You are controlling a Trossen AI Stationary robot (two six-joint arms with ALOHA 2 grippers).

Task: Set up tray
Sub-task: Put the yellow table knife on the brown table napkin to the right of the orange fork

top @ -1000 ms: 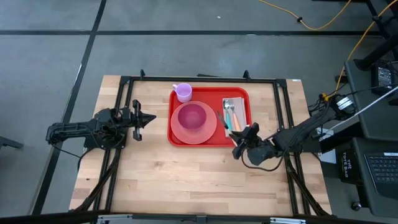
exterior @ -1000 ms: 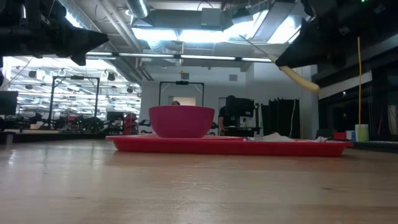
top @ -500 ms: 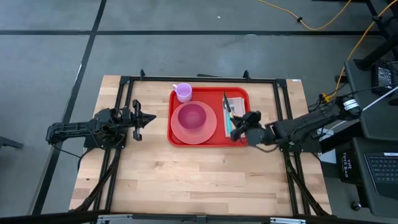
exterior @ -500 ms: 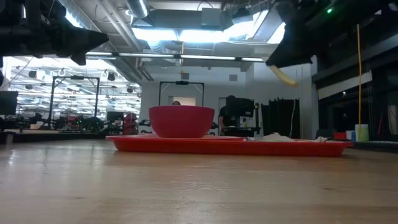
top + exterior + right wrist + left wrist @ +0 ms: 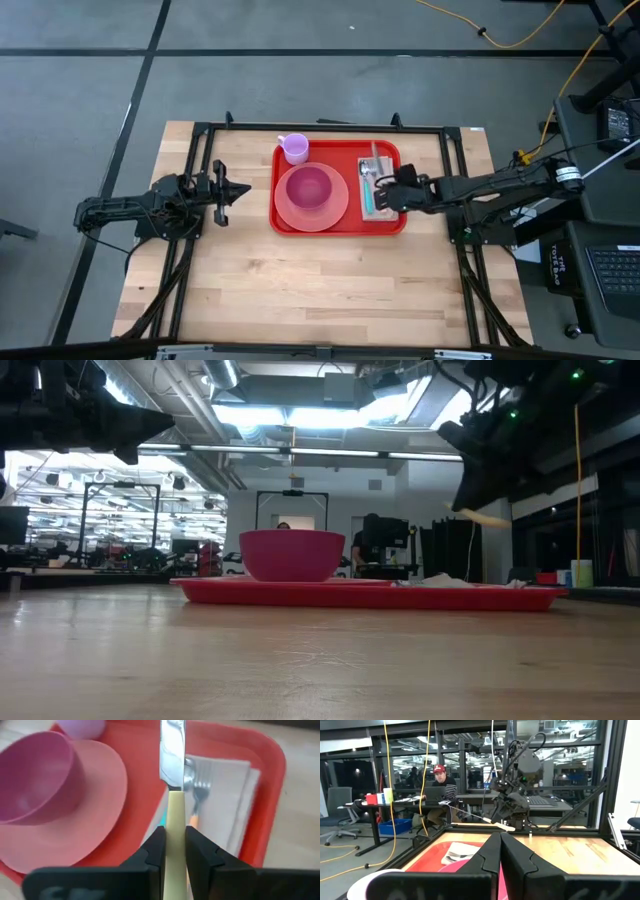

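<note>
Left gripper point(image 5: 222, 191): parked left of tray, jaws closed, empty. Tray point(image 5: 385, 226): table centre, holding plate point(image 5: 340, 212), bowl point(image 5: 310, 185), cup point(image 5: 294, 148), napkin point(image 5: 385, 165) with fork point(image 5: 199, 795). Right gripper point(image 5: 388, 193): above napkin, clamping knife point(image 5: 172, 760). You lower the knife level, parallel to the fork, before releasing.

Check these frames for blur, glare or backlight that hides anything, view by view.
High view: evenly lit, the tray and napkin read clearly. Low view: bright ceiling lights turn both arms into silhouettes, so the right gripper shows little detail. Right wrist view: the knife blade carries glare, and the bowl and fork are soft. Left wrist view: the left gripper is dark and close.
</note>
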